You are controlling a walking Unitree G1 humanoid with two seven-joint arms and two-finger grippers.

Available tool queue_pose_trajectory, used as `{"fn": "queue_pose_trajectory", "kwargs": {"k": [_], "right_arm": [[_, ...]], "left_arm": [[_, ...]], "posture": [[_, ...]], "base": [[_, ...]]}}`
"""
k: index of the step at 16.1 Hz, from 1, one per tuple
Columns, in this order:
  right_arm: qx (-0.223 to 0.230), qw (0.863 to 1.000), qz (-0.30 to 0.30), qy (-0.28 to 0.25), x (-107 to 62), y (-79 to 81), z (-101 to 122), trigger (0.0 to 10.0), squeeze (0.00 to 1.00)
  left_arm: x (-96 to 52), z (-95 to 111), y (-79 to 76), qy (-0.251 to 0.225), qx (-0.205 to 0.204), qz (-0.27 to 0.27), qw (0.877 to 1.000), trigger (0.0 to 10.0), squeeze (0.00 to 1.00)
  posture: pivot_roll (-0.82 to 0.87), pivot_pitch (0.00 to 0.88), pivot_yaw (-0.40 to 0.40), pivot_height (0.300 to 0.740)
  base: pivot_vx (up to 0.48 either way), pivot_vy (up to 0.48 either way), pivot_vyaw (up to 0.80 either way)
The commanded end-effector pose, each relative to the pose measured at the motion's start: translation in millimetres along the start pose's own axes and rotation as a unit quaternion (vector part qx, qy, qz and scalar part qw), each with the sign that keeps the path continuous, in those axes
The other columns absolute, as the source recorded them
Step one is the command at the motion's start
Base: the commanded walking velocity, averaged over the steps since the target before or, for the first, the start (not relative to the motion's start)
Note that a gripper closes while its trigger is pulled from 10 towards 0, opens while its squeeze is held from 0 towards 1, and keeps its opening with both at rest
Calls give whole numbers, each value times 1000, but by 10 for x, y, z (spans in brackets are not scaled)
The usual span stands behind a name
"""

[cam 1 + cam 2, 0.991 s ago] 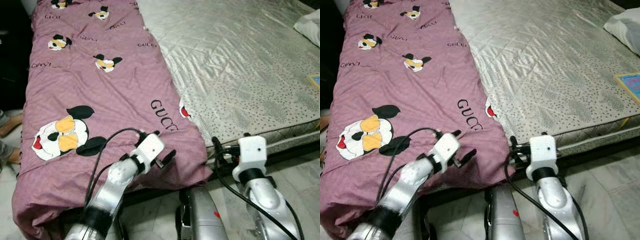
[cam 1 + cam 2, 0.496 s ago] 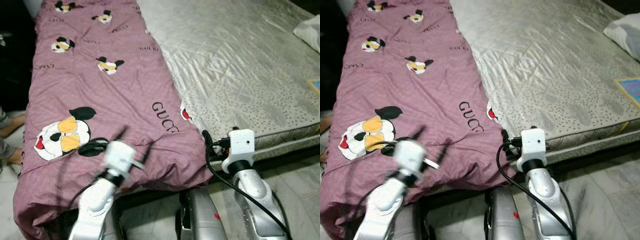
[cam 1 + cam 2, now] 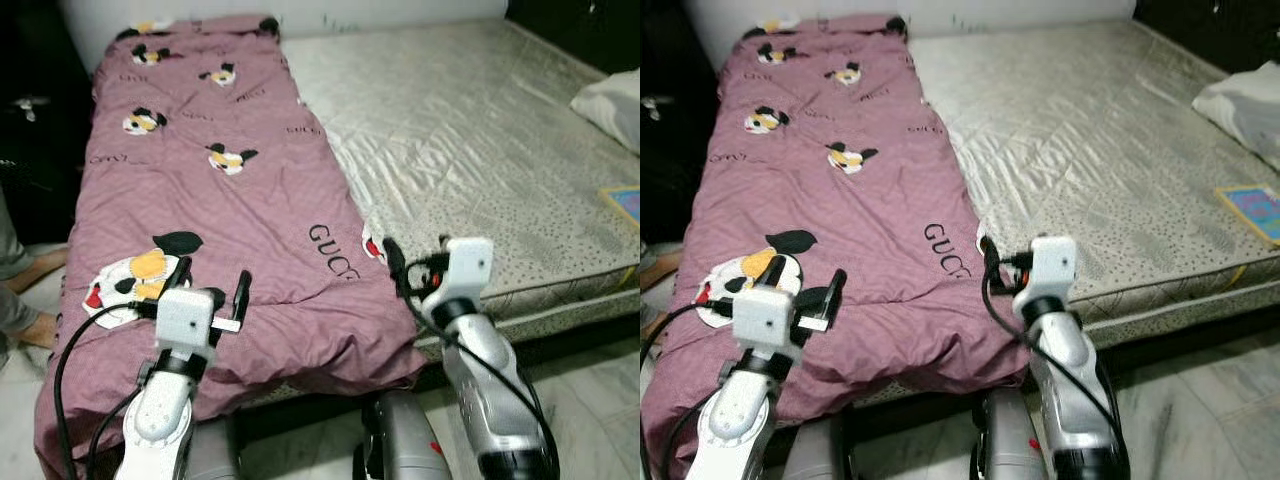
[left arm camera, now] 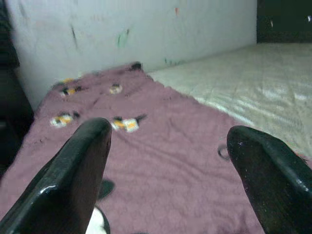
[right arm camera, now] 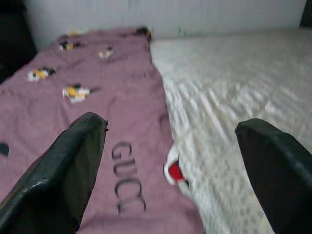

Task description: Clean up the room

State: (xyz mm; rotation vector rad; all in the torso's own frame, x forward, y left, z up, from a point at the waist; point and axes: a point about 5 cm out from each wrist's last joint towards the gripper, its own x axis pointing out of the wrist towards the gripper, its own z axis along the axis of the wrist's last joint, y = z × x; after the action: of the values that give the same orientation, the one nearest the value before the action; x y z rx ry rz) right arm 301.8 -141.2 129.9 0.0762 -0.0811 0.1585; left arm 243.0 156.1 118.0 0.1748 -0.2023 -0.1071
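Hovering wide open and empty, left gripper [image 3: 210,288] over the near end of the purple cartoon-print quilt [image 3: 215,200] | right gripper [image 3: 412,268], spread, at its near right corner | grip both near corners evenly before you pull across the mattress [image 3: 470,150].

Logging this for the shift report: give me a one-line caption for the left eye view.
Both open grippers, left and right, poised over the near end of the folded purple quilt on the bare mattress.

quilt [image 3: 230,240] on mattress [image 3: 480,150] left half | pillow [image 3: 612,100] far right
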Motion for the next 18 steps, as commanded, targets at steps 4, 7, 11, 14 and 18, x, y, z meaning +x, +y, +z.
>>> {"fn": "queue_pose_trajectory", "kwargs": {"k": [4, 7, 11, 14, 18], "right_arm": [[7, 1000, -11, -18, 68, -80, 29, 10000, 0], [13, 999, -3, -30, 134, -10, 56, 10000, 0], [13, 999, -3, -36, 188, -13, 34, 10000, 0], [11, 999, -3, -37, 178, 12, 9, 10000, 0], [4, 999, -43, 4, -35, 25, -233, 10000, 0]], "left_arm": [[146, 7, 86, -17, 7, 15, 1000, 10000, 0], [203, 16, 67, -23, 7, 15, 1000, 10000, 0], [259, -46, 84, -24, 7, 23, 999, 10000, 0], [259, -78, 48, -20, 10, 15, 1000, 10000, 0], [147, -192, 40, -3, 24, 3, 1000, 10000, 0]], "posture": [[13, 0, 10, 609], [10, 0, 15, 642], [8, 0, 18, 691], [6, 0, 29, 725], [10, 0, 28, 740]], "base": [[0, 0, 0], [0, 0, 0], [0, 0, 0], [0, 0, 0], [0, 0, 0]]}}
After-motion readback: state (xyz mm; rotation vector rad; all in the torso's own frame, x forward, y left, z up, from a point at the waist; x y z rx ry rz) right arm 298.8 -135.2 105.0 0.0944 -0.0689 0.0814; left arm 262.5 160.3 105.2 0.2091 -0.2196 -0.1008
